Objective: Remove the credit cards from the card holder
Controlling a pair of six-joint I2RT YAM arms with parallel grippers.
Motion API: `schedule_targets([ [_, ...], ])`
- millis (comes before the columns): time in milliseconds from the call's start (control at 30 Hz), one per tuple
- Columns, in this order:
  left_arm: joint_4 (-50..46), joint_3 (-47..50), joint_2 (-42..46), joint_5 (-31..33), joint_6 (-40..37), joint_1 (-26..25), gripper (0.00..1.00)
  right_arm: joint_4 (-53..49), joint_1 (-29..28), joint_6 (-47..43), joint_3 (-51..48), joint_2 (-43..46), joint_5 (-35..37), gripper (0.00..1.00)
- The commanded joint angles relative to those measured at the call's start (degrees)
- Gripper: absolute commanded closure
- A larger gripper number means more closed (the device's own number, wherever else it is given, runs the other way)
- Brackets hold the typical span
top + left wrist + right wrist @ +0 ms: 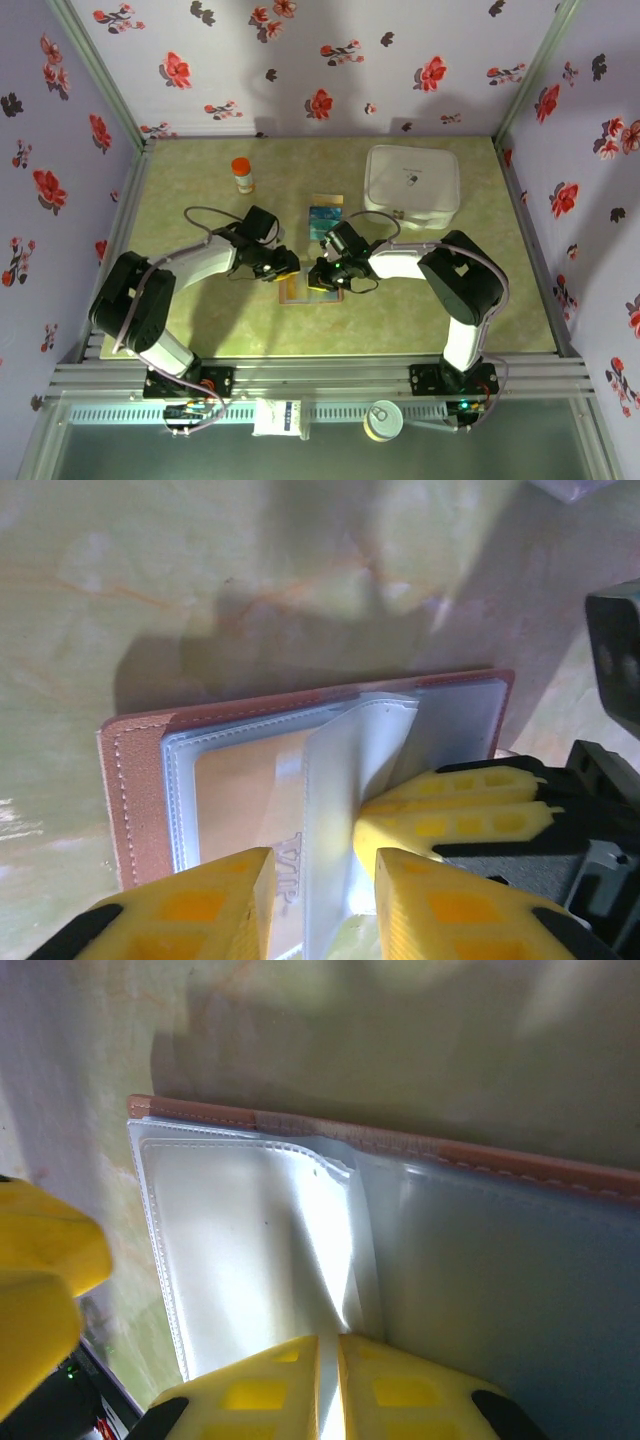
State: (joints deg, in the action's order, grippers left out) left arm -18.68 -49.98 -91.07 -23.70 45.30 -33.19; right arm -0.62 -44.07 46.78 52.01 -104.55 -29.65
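Observation:
The card holder (308,290) lies open on the green table between both grippers, reddish-brown rim (135,780) outward. A pale yellow credit card (245,780) embossed "VIP" sits inside its clear pocket. One clear sleeve leaf (340,780) stands upright. My left gripper (322,865) is open, its fingers straddling that leaf from the near side. My right gripper (330,1345) is shut on the leaf's edge; its yellow fingers (450,805) show in the left wrist view. Teal-blue credit cards (325,215) lie on the table just beyond the holder.
A large white lidded container (412,185) stands at the back right. A small orange-capped bottle (242,175) stands at the back left. Flowered walls close in the table on three sides. A tin (383,420) and a white packet (280,418) rest on the front rail.

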Motion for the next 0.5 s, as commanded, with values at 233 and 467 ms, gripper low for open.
schedule_targets([
  [233, 4.96, 2.54, -3.72, -2.27, 2.69, -1.36, 0.71, -1.22, 0.31, 0.82, -1.65, 0.22, 1.75, 0.85],
  [467, 6.54, 2.56, -3.21, -2.85, 3.61, -1.44, 0.81, 0.37, 0.26, 1.22, -1.63, 1.81, 1.17, 0.85],
])
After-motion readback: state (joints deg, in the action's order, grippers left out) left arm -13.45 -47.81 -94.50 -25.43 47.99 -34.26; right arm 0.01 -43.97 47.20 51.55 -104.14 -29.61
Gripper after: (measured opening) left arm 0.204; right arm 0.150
